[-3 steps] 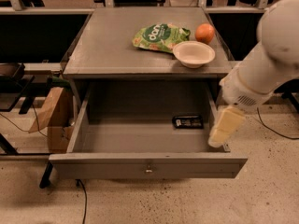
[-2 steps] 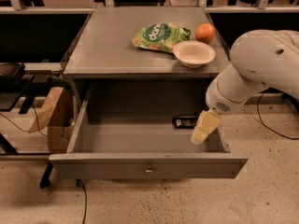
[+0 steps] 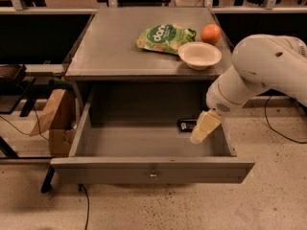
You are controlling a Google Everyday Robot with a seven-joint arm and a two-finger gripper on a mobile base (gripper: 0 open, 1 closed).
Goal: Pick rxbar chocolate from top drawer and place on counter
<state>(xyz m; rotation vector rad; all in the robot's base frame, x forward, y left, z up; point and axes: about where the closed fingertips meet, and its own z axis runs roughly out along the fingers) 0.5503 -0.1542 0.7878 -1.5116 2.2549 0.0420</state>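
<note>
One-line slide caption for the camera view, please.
Gripper above the open top drawer, next to the rxbar chocolate; green bag, bowl and orange on the counter.

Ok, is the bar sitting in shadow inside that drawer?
Camera view: yes, the rxbar chocolate lies in the counter's shadow at the top drawer's back right, dark on dark; the pale pincer, just over its right end, stands out well; the counter top is evenly lit, without glare.

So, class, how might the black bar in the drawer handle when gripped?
The rxbar chocolate looks small and flat: probably light, unlikely to roll. Its wrapper may slip. The gripper hangs close by it over the top drawer.
</note>
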